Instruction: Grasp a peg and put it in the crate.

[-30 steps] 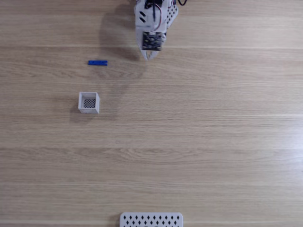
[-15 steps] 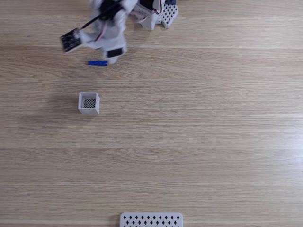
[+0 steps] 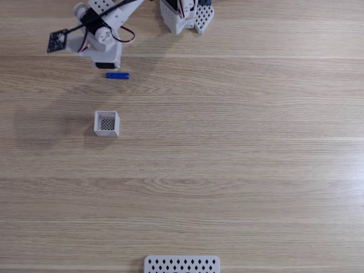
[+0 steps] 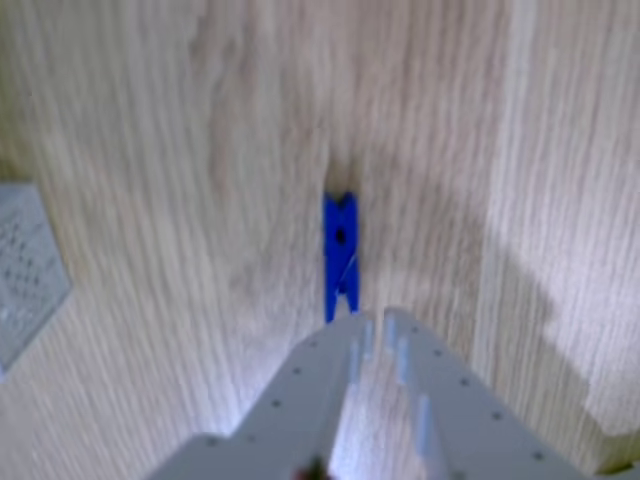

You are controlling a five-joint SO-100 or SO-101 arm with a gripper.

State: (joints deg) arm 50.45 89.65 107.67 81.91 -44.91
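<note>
Your peg lies flat on the bench in the upper left of the fixed view, running left to right, with the crate well below it in the frame and standing apart. In the other view the peg sits at mid-frame, pointing lengthwise toward the gripper, whose tips hang just short of its near end. The jaws look nearly together there, with only a thin slit between them, and they hold nothing.

You can expect the peg to be light, stiff and smooth, likely hard plastic. It looks thin and low against the wood, so you have little height to catch. As I judge it, you should take it across its narrow width near the middle of its length, so it does not swing or tip when lifted. A grip near one end would probably let it pivot. You will need to part the jaws wider before you come down, and a smooth bar like this may skid on the bench if one finger touches first
</note>
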